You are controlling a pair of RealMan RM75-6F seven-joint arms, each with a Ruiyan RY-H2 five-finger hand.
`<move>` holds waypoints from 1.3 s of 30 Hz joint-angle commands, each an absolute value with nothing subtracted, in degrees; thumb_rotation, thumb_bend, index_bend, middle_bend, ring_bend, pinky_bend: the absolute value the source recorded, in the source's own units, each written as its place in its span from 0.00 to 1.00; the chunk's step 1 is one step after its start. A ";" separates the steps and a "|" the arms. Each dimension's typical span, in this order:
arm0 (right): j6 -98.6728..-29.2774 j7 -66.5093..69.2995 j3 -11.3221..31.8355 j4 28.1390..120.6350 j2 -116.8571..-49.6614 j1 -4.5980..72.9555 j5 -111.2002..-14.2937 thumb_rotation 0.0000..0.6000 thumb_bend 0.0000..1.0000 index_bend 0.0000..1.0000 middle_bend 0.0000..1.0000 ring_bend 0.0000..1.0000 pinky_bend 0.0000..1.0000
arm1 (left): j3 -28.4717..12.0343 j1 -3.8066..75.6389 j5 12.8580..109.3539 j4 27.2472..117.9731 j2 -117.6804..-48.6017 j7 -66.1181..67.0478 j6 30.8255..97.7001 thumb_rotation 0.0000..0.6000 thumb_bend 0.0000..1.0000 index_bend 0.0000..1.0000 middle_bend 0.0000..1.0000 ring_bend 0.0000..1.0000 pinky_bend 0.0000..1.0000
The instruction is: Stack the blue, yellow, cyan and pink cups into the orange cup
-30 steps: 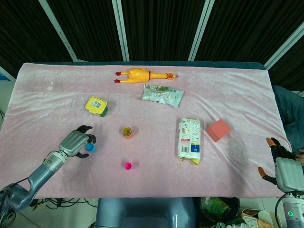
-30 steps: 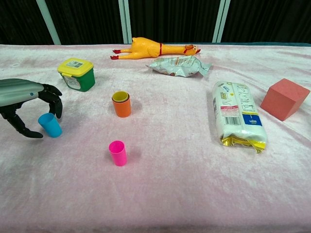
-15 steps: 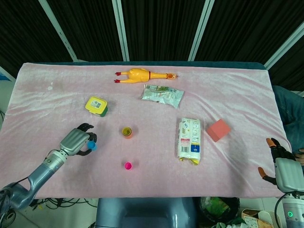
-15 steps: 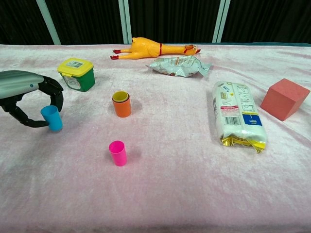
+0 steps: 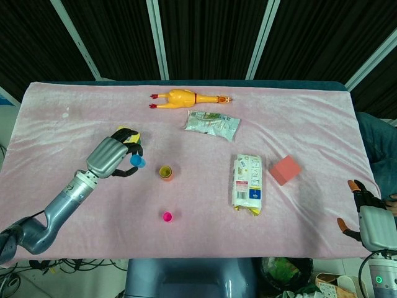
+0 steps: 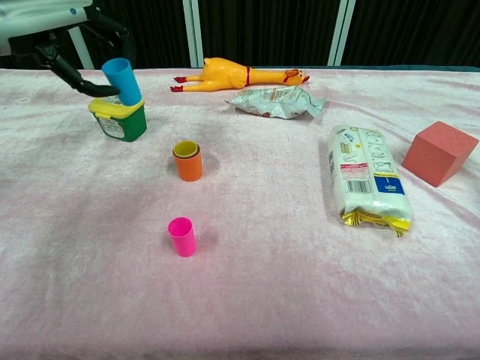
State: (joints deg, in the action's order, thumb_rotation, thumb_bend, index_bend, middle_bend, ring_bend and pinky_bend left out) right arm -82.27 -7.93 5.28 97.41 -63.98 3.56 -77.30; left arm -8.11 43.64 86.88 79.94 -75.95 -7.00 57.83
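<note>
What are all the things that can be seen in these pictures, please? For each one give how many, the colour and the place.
small blue plastic cup: 1, blue, lifted off the table in the left hand, left of the orange cup
orange plastic cup: 1, orange, table centre-left, yellow cup nested inside
small pink plastic cup: 1, pink, upright, nearer the robot than the orange cup
green tub with yellow lid: 1, far left
yellow rubber chicken: 1, lying at the far edge
silvery snack packet: 1, beside the chicken
white packaged bag: 1, right of centre
red foam block: 1, far right
pink tablecloth: 1, covers the table
left hand: grey and black, holds the blue cup
right hand: lower right edge, holds nothing
</note>
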 commanded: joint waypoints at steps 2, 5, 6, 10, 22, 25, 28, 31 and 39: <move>-82.28 -7.84 5.34 97.35 -63.96 3.54 -77.17 1.00 0.21 0.06 0.06 0.17 0.23 | -9.89 47.51 84.40 79.02 -78.70 -7.81 52.82 1.00 0.37 0.51 0.55 0.14 0.15; -82.22 -7.62 5.51 97.24 -63.93 3.54 -76.85 1.00 0.21 0.06 0.06 0.17 0.23 | -9.96 49.29 84.07 77.76 -81.22 -8.03 50.91 1.00 0.37 0.51 0.55 0.14 0.15; -82.11 -7.55 5.54 97.22 -63.91 3.58 -76.77 1.00 0.21 0.06 0.06 0.17 0.23 | -9.91 49.60 84.00 77.13 -82.03 -8.06 50.68 1.00 0.37 0.51 0.55 0.14 0.15; -82.12 -7.45 5.56 97.24 -63.85 3.58 -76.78 1.00 0.22 0.06 0.06 0.17 0.23 | -9.17 50.45 83.88 74.95 -84.31 -7.62 49.70 1.00 0.37 0.51 0.55 0.14 0.15; -82.16 -7.37 5.49 97.26 -63.85 3.56 -76.97 1.00 0.22 0.06 0.06 0.17 0.23 | -7.94 51.26 82.91 69.21 -88.42 -8.88 48.34 1.00 0.37 0.51 0.54 0.14 0.15; -82.16 -7.35 5.49 97.26 -63.86 3.54 -76.90 1.00 0.22 0.06 0.06 0.17 0.23 | -7.65 51.57 83.00 68.04 -89.19 -9.26 48.02 1.00 0.37 0.51 0.54 0.14 0.15; -82.14 -7.27 5.52 97.27 -63.84 3.55 -76.87 1.00 0.22 0.06 0.06 0.17 0.23 | -7.35 51.89 83.00 66.93 -89.85 -9.17 47.55 1.00 0.37 0.51 0.54 0.14 0.15; -82.20 -7.19 5.53 97.29 -63.79 3.52 -76.90 1.00 0.22 0.06 0.06 0.17 0.23 | -7.00 52.06 82.74 66.02 -90.51 -9.08 46.99 1.00 0.36 0.50 0.54 0.14 0.15; -82.12 -7.46 5.47 97.36 -63.81 3.53 -76.84 1.00 0.22 0.06 0.06 0.17 0.23 | -6.38 52.50 82.35 65.37 -90.84 -8.70 45.69 1.00 0.16 0.33 0.39 0.12 0.13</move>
